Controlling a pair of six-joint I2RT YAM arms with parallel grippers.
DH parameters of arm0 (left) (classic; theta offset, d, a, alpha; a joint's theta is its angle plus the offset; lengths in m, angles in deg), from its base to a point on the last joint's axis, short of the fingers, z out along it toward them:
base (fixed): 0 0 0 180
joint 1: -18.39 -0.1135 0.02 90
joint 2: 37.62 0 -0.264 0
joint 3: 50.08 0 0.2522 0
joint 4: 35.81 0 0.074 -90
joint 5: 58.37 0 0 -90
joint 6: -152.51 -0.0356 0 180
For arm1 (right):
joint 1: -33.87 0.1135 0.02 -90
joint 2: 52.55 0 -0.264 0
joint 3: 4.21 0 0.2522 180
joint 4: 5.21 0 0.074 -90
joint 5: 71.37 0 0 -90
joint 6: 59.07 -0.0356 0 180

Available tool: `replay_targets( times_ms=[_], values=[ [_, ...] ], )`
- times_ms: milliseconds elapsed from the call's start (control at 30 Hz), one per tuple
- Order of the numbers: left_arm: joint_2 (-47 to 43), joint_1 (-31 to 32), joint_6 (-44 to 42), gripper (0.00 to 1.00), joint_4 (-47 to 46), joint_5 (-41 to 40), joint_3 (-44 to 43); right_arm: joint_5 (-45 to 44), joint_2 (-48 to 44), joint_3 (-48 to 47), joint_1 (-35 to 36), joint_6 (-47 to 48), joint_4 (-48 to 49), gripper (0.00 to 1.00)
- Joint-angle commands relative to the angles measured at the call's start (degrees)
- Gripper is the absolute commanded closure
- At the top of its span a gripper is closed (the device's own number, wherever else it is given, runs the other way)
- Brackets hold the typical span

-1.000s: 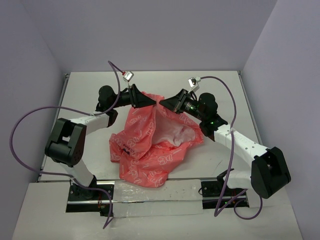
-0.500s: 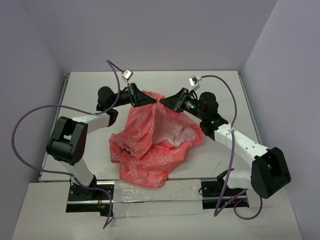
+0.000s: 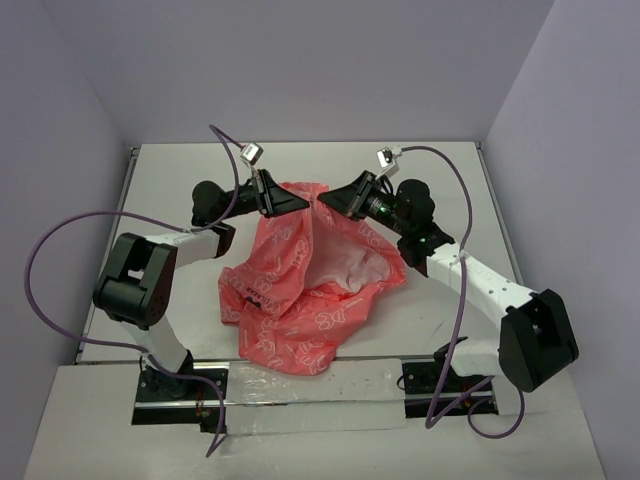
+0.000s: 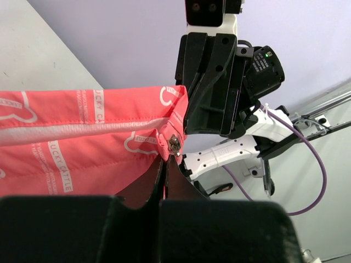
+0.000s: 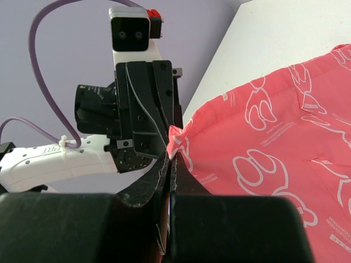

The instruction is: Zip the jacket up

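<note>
Fabric lies crumpled mid-counter (image 3: 180, 170): the jacket (image 3: 305, 290) is spread open toward the near edge, with its white lining (image 3: 350, 268) showing. You hold its far end raised. The left tool (image 3: 303, 204) is pinched together on the edge just below the slider (image 4: 174, 143), and the right tool (image 3: 324, 203) is clamped on the facing edge, probably to tension the zip line.
</note>
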Motion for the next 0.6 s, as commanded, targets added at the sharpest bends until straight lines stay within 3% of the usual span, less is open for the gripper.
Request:
replay_targets(
  times_ms=[0,567],
  values=[
    [0.2,1.1,2.4,1.00,-10.5,2.9,0.6,-2.0,1.3,-4.8,-0.3,1.0,4.0,1.00],
    [-0.6,1.6,1.9,1.00,-11.2,1.5,1.7,-3.3,0.3,-6.0,-1.0,2.9,0.0,1.00]
  ],
)
